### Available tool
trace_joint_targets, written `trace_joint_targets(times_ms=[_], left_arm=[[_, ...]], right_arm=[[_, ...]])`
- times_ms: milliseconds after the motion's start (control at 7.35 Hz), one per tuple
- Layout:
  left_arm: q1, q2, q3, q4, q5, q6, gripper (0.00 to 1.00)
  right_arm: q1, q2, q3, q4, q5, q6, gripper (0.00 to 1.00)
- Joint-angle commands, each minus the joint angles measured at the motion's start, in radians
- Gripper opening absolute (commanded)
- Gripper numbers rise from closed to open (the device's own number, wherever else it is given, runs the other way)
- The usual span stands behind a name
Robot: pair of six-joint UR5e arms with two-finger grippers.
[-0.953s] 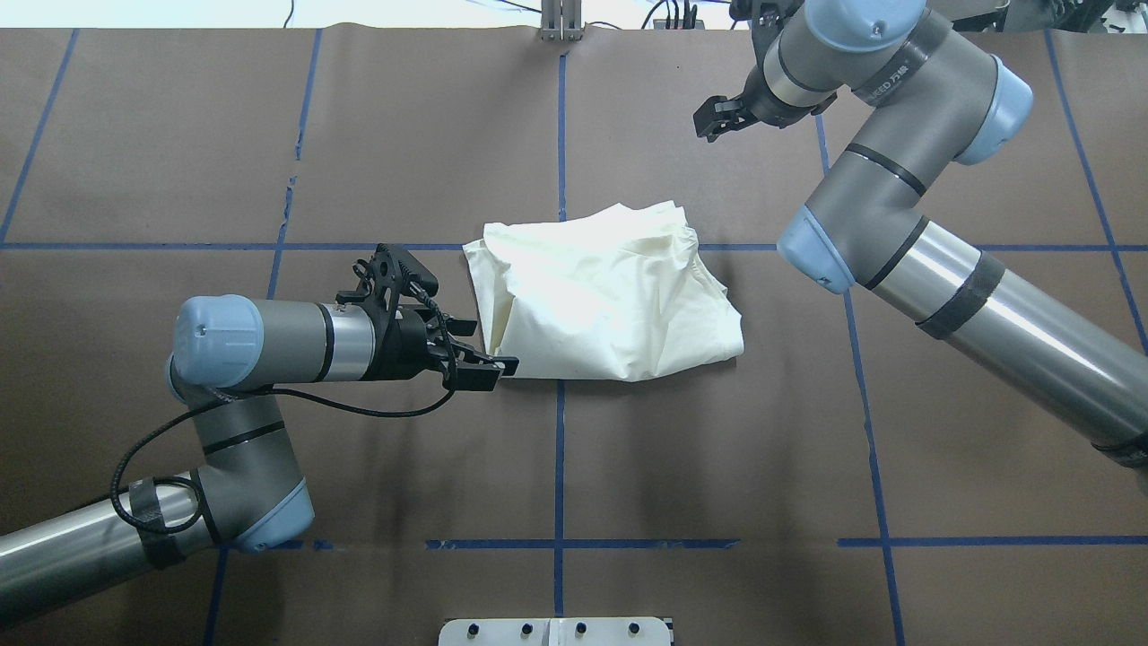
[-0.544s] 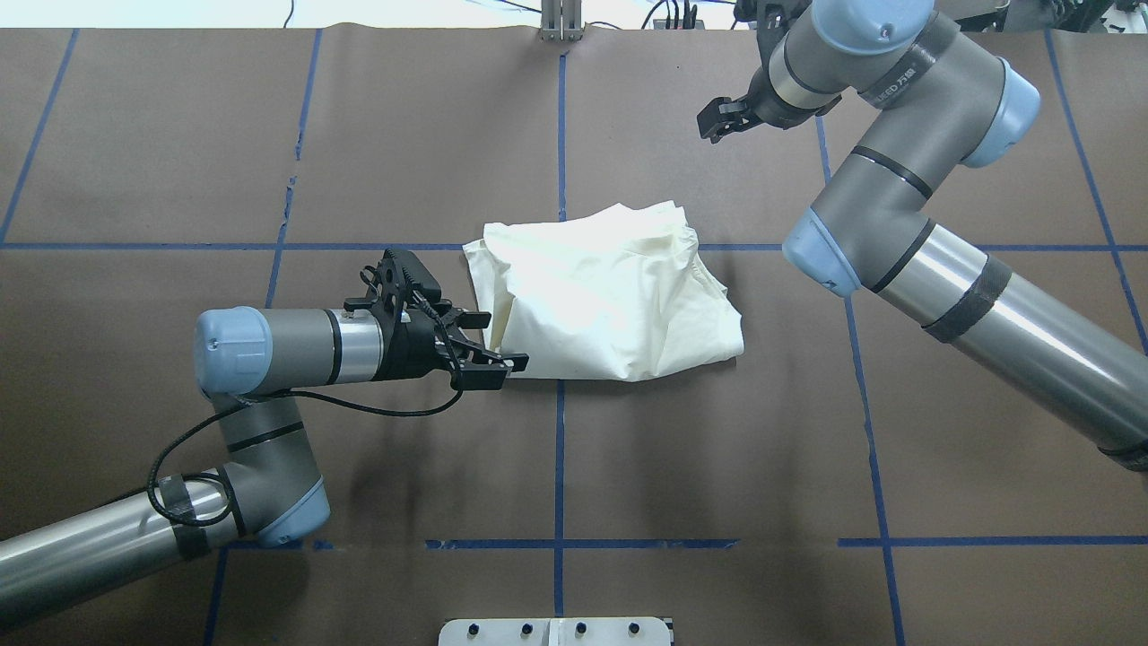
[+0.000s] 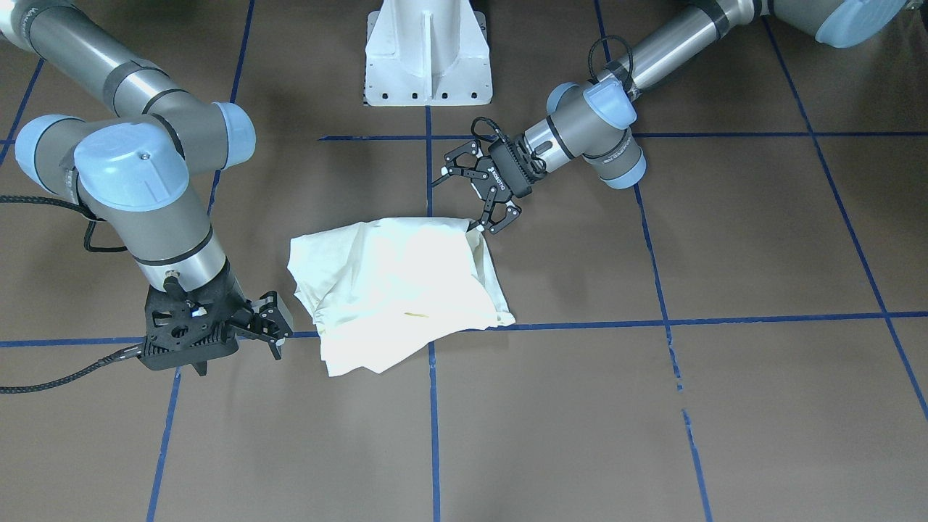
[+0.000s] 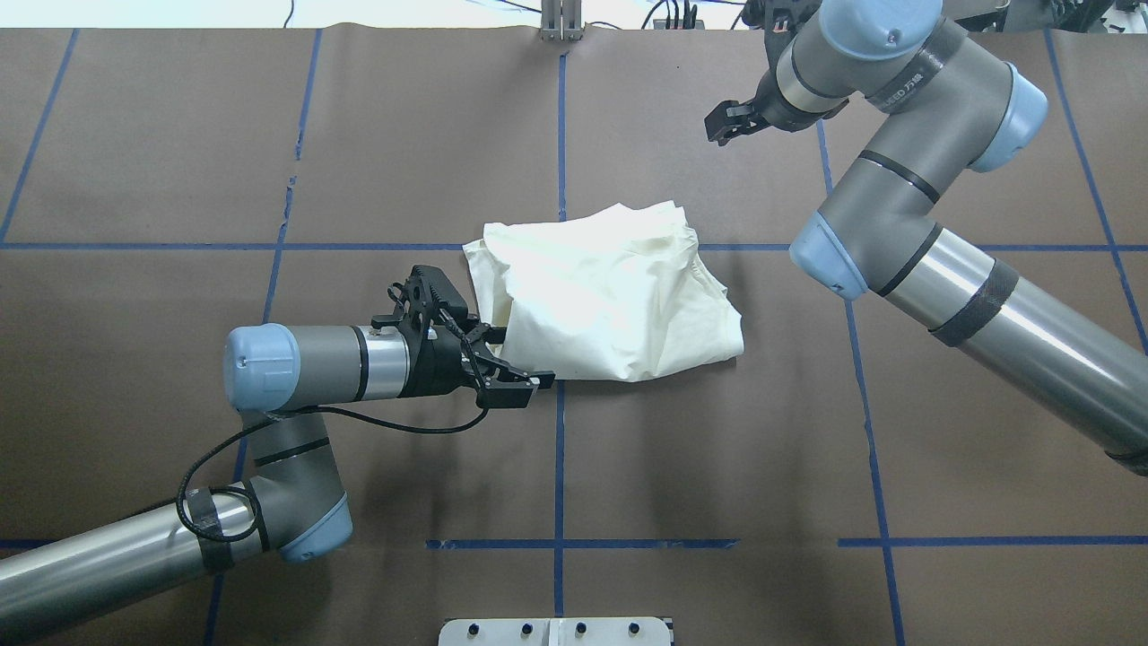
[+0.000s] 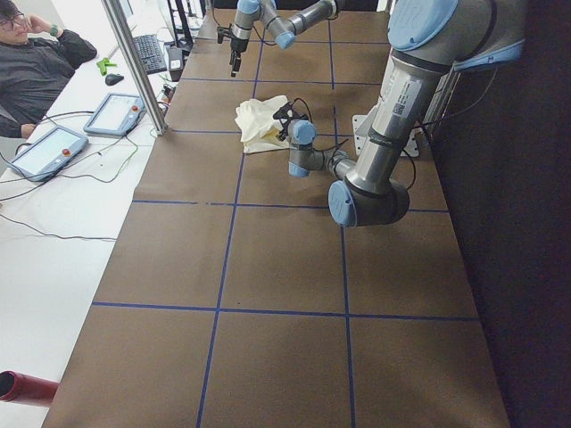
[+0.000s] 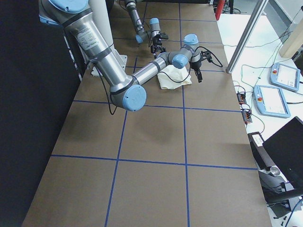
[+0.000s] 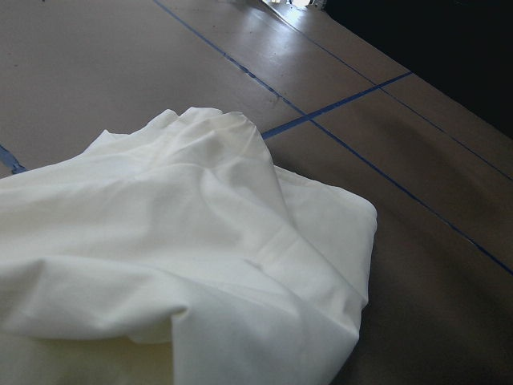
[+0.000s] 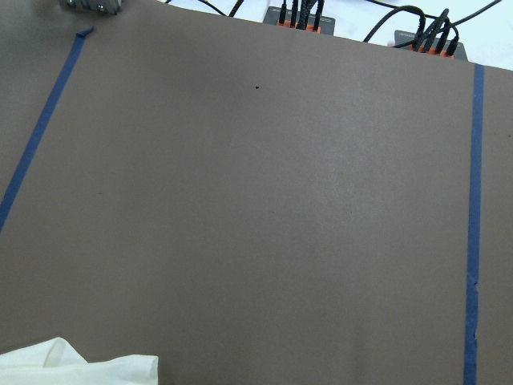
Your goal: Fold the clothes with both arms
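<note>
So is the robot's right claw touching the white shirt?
Apart. In the overhead view the right gripper hangs beyond the shirt, with a wide strip of bare brown table between them.

Brown paper covers the table (image 4: 717, 449), gridded with blue tape lines (image 4: 558, 467). Right near the middle lies a cream shirt (image 4: 610, 296), bunched and loosely folded, covering a tape crossing. At the robot's edge stands a white base (image 3: 428, 54).

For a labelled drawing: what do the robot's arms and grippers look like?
The left arm and right arm are grey tubes with light blue joint caps and black bands. The left gripper and right gripper are black skeletal linkages with black cables.
</note>
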Motion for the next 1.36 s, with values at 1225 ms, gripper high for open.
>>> trace_joint_targets(times_ms=[1225], left_arm=[[0.054, 0.069, -0.019, -0.071, -0.081, -0.011, 1.00]], right_arm=[[0.002, -0.005, -0.002, 0.000, 0.000, 0.000, 1.00]])
